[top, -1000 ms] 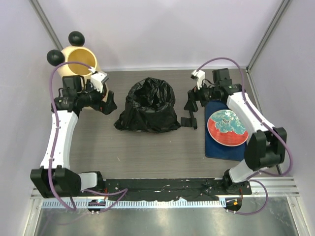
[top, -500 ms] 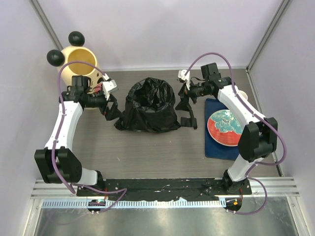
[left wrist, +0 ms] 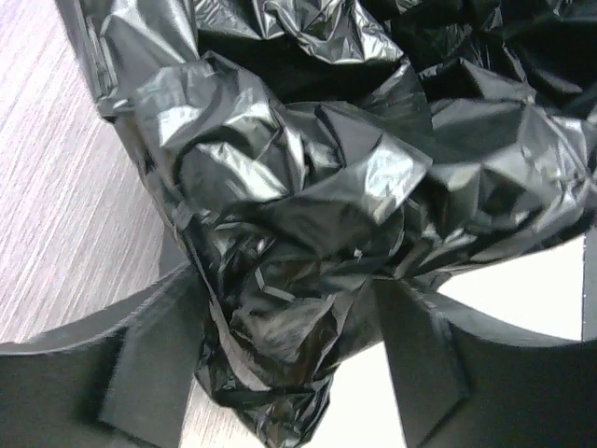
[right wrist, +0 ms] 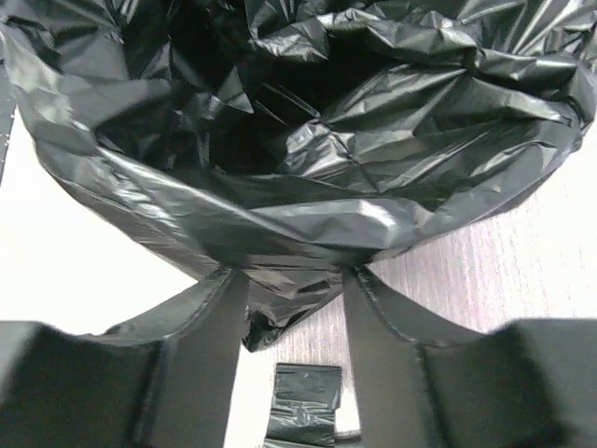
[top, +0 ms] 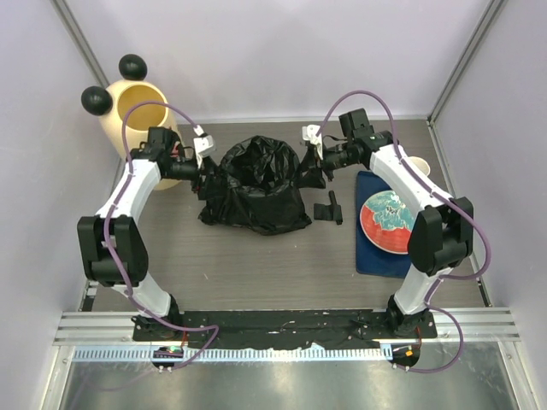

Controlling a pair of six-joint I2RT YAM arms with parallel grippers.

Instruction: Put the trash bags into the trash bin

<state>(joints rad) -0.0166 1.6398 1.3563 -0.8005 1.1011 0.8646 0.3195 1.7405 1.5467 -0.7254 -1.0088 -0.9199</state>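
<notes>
A crumpled glossy black trash bag (top: 256, 184) lies mid-table with its mouth gaping upward. The cream trash bin (top: 141, 115) with two black ball ears stands at the far left corner. My left gripper (top: 208, 171) is at the bag's left rim. In the left wrist view (left wrist: 284, 280) its jaws are open with bunched bag plastic (left wrist: 308, 187) between the fingers. My right gripper (top: 308, 166) is at the bag's right rim. In the right wrist view (right wrist: 294, 273) its jaws are open and straddle the rim (right wrist: 280, 224). A small folded black bag (top: 329, 207) lies to the right.
A red plate (top: 393, 222) with a blue pattern sits on a dark blue mat (top: 376, 260) at the right. A small paper cup (top: 419, 165) stands behind the mat. Walls enclose the table on the left, back and right.
Both arms have swung inward from the sides until each gripper reached the bag's rim. The left gripper has moved away from the bin. The bag and the folded bag have stayed put.
</notes>
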